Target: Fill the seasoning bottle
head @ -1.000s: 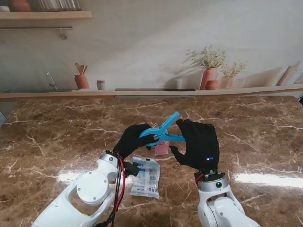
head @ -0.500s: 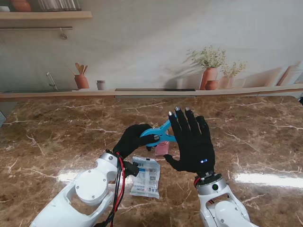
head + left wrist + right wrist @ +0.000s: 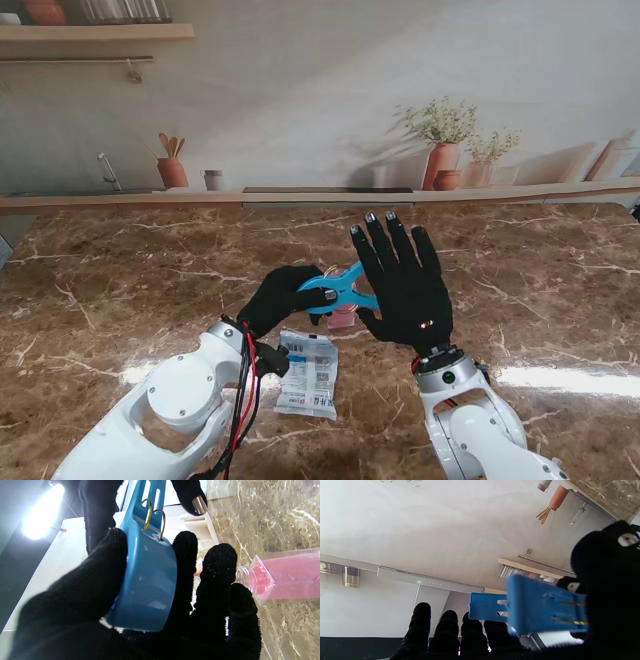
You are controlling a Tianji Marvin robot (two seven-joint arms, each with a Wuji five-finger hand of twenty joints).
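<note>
My left hand (image 3: 282, 298) is shut on a blue plastic clip (image 3: 341, 287) and holds it above the table; its wire spring shows on the blue clip (image 3: 147, 580) in the left wrist view. Just right of the clip my right hand (image 3: 403, 285) is open, fingers straight and spread, palm toward it; its fingers (image 3: 445, 630) stand near the clip (image 3: 532, 605). A clear seasoning bottle (image 3: 282, 576) with pink contents and an uncapped neck rests on the table under the hands, mostly hidden as a pink patch (image 3: 342, 318). A white seasoning packet (image 3: 308, 372) lies flat near my left wrist.
The brown marble table (image 3: 540, 300) stretches to either side. A wall ledge (image 3: 330, 195) runs along its far edge, with painted pots and plants behind.
My right hand went from curled at the clip's far end to fingers straight and spread, shifting slightly away from me. The left hand kept hold of the clip.
</note>
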